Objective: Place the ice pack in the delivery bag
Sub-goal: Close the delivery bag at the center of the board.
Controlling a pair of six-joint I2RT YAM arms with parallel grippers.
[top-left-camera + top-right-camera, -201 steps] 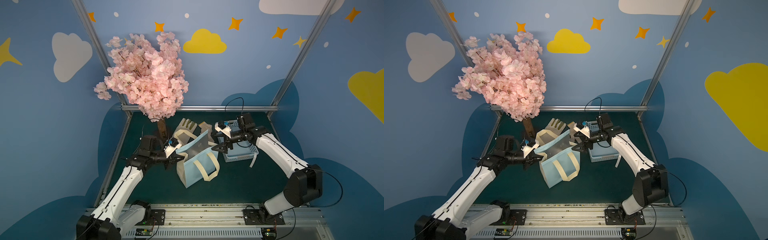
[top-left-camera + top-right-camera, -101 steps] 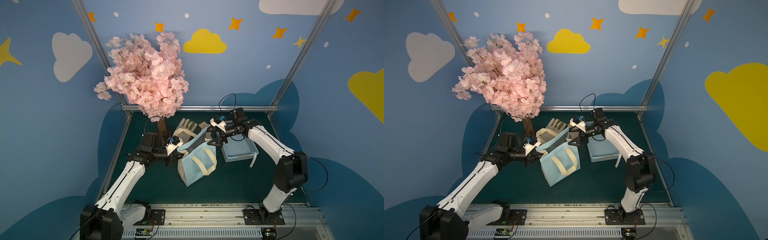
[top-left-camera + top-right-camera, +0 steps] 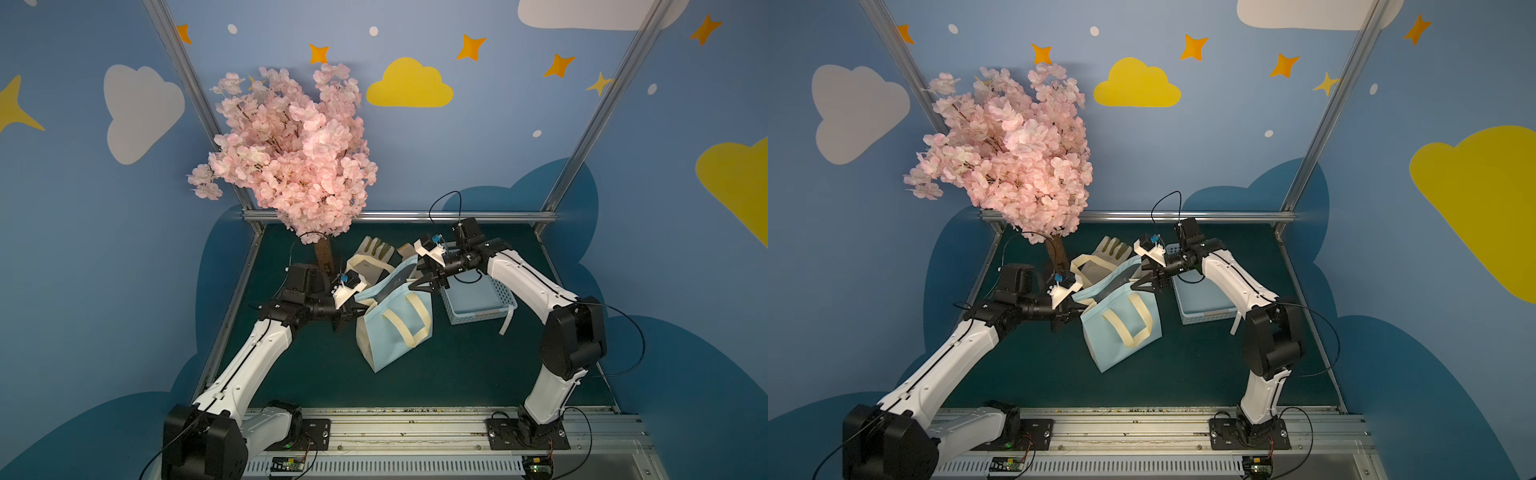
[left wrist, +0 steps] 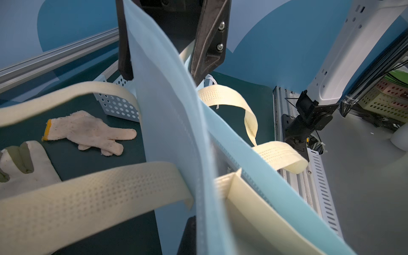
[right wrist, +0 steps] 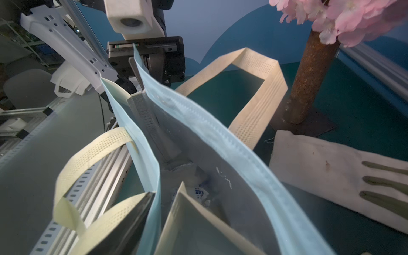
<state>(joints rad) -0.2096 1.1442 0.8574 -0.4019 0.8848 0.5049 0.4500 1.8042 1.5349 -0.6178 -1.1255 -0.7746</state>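
Observation:
The delivery bag (image 3: pixel 395 332) (image 3: pixel 1121 332), light blue with cream handles, stands tilted in the middle of the mat with its mouth held up. My left gripper (image 3: pixel 357 309) (image 5: pixel 141 66) is shut on the left end of the bag's rim. At the right end of the rim, my right gripper (image 3: pixel 419 284) (image 4: pixel 161 75) has its jaws apart, one on each side of the blue wall. In the right wrist view a white pouch with blue print, the ice pack (image 5: pixel 198 192), lies on the foil bottom inside the bag.
A light blue perforated basket (image 3: pixel 478 299) sits right of the bag, under my right arm. Beige gloves (image 3: pixel 374 249) (image 4: pixel 88 132) lie behind the bag. The blossom tree's trunk (image 3: pixel 324 253) (image 5: pixel 309 88) stands at the back left. A metal rail runs along the mat's front edge.
My right gripper has swung left from over the basket to the bag's right rim, and its jaws have narrowed. The bag's mouth has shifted slightly. The left gripper keeps its hold.

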